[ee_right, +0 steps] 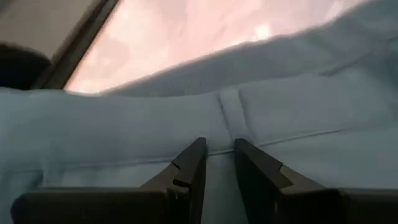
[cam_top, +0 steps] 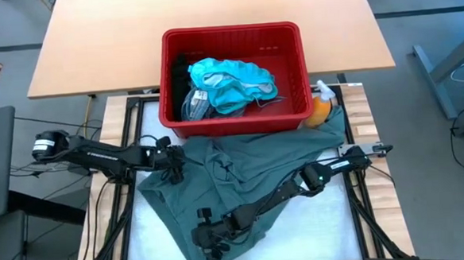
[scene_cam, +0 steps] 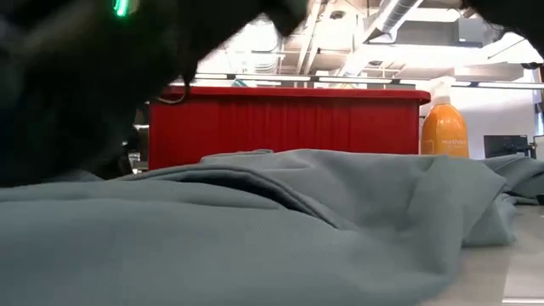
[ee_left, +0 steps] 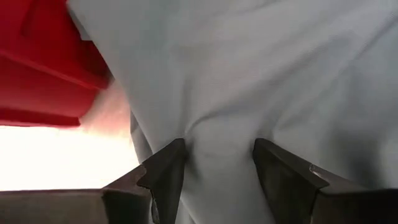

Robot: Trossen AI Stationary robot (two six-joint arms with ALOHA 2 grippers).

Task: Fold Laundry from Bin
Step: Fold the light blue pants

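I see left gripper (ee_left: 214, 171) part open at green garment (cam_top: 242, 173) | right gripper (ee_right: 219, 163) pinching its hem | bin (cam_top: 235, 118) behind.

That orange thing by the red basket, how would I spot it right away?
Find the red bin at the table's middle, then go to its near right corner. The orange spray bottle stands just outside it, at the edge of the spread grey-green garment. It is the only hard, orange thing among soft cloth.

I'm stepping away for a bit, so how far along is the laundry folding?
Early. Done: one grey-green garment is out of the bin, spread on the table, unfolded. In hand: only the right gripper pinches its cloth. Left: folding it, then the teal clothes in the bin.
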